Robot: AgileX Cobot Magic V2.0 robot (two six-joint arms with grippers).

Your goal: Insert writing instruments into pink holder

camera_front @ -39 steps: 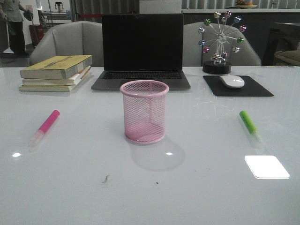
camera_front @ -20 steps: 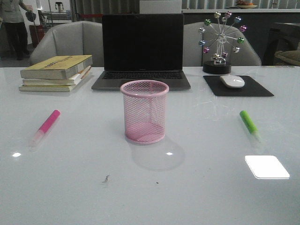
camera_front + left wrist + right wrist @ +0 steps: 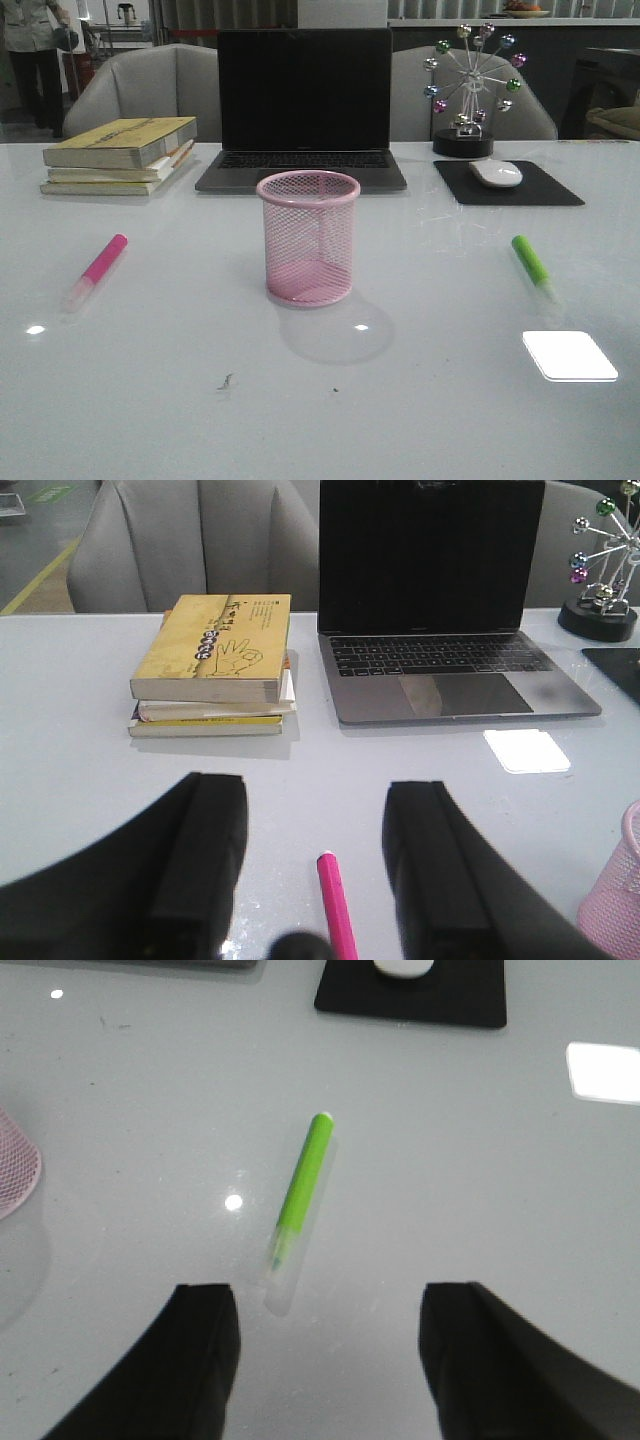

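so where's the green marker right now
In the front view, the green marker lies flat on the table's right side, right of the holder, nearer than the mouse pad.

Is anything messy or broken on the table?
Nothing looks broken or spilled. The pink holder stands upright and empty. The pink marker and green marker lie flat on the table on either side of it, waiting to go in.

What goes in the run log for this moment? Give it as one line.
stage: pre-grasp | pink holder: empty, upright | pink marker: on table | green marker: on table | left gripper: open | right gripper: open
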